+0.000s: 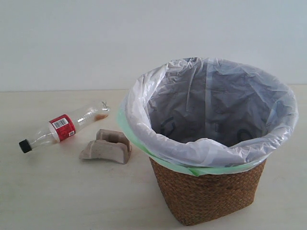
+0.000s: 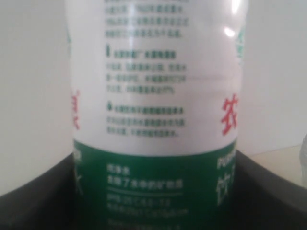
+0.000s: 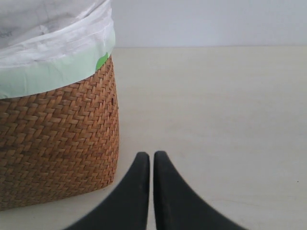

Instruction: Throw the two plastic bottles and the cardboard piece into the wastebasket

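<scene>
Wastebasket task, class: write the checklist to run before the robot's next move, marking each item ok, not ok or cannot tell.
1. Grip: green-label bottle held in left claw: ok.
2. Position: left claw over wastebasket: cannot tell, the exterior view misses it.
3. Target: wastebasket upright, mouth open: ok.
4. Other arm: right claw shut, empty, beside wastebasket: ok.
5. Remaining: red-label bottle and cardboard piece binned: not ok, both lie on the table.

Exterior view: the wastebasket [image 1: 206,191] stands on the table [image 1: 48,191], right of centre. The slimmer bottle [image 1: 62,127] lies on its side at left. The cardboard piece [image 1: 108,147] lies just before it, between bottle and wastebasket. The wider bottle [image 2: 153,96] sits between the fingers of my left gripper [image 2: 153,206]. My right gripper [image 3: 151,160] is beside the wastebasket's wall.
</scene>
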You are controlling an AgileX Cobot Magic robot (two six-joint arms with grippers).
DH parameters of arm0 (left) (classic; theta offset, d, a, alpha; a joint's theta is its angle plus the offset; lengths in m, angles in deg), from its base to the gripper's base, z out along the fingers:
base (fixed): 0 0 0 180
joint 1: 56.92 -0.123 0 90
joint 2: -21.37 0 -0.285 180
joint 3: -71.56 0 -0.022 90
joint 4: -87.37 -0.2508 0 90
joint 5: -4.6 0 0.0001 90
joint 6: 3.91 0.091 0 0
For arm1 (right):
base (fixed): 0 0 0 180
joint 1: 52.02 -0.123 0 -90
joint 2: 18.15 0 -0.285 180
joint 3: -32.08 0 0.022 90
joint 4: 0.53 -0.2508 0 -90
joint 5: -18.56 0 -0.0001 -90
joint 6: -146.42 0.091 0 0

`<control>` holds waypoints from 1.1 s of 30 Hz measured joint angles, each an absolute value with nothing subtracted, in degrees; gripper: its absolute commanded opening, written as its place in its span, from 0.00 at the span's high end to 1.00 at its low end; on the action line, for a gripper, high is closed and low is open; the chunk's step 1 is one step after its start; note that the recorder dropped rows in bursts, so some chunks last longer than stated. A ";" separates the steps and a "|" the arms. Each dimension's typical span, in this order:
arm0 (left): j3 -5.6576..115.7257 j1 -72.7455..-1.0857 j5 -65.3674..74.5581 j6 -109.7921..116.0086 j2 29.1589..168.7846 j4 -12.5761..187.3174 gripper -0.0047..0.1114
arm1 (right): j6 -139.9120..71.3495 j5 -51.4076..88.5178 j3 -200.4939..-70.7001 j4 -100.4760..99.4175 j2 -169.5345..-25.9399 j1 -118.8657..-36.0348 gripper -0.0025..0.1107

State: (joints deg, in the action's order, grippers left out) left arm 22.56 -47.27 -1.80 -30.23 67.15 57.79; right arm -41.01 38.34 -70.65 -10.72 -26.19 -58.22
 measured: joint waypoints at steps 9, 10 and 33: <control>22.56 -47.27 -0.97 -29.92 74.35 57.56 0.93 | -41.01 38.34 -70.65 -10.72 -26.19 -58.22 0.98; 22.56 -47.27 0.02 -28.69 75.62 57.09 0.93 | -41.01 38.34 -70.65 -10.72 -26.19 -58.22 0.98; 24.95 -47.27 20.63 -23.32 77.53 50.94 0.93 | -41.01 38.34 -70.65 -10.72 -26.19 -58.22 0.98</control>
